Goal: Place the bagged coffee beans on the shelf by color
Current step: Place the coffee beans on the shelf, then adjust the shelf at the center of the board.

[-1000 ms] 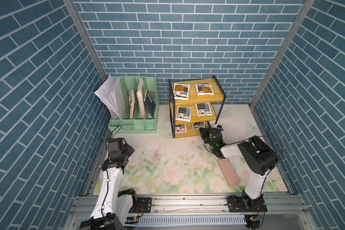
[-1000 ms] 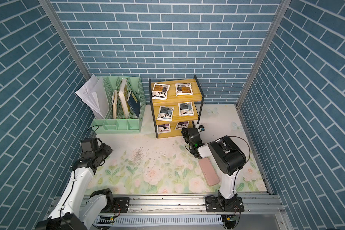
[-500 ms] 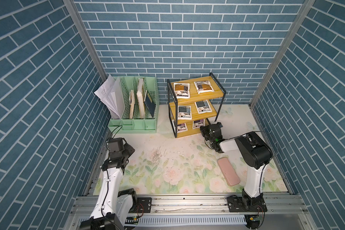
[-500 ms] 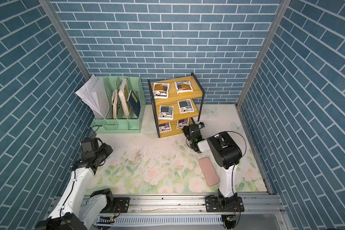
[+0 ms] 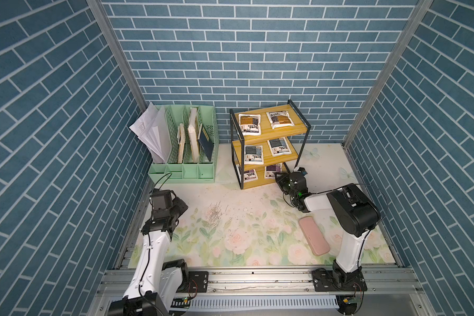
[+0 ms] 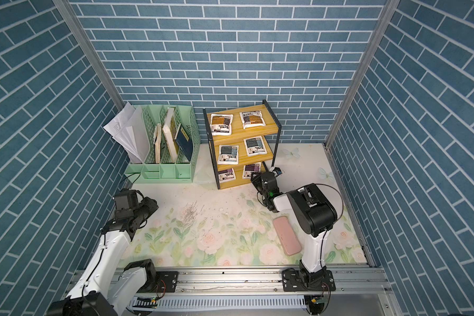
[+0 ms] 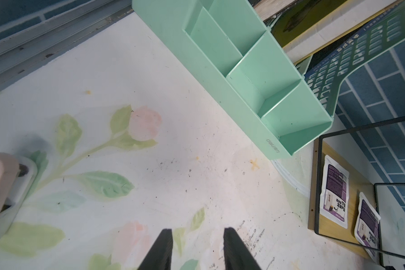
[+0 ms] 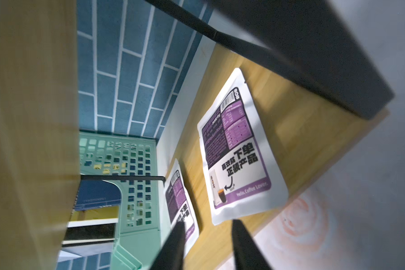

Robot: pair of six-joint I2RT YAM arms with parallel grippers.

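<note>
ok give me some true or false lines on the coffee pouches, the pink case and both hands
1. Both purple pouches lie on the shelf's bottom board. True.
2. The right hand is open at that board. True.
3. It grips a pouch. False: it holds nothing.
4. The top board holds something pink. False: the pink case lies on the mat.
5. The left hand is open, empty, over the mat. True.

Setting: staged robot test cell in a lab. Evidence: blue brick-print wall panels [image 5: 244,54] on three sides, aluminium corner posts [image 5: 115,46] at the seams; left arm [image 5: 151,246] and right arm [image 5: 350,246] mounted on an aluminium rail [image 5: 257,279] in front; floral-print mat [image 5: 230,219] as work surface; props: file organizer [image 5: 186,172], shelf [image 5: 298,123].
</note>
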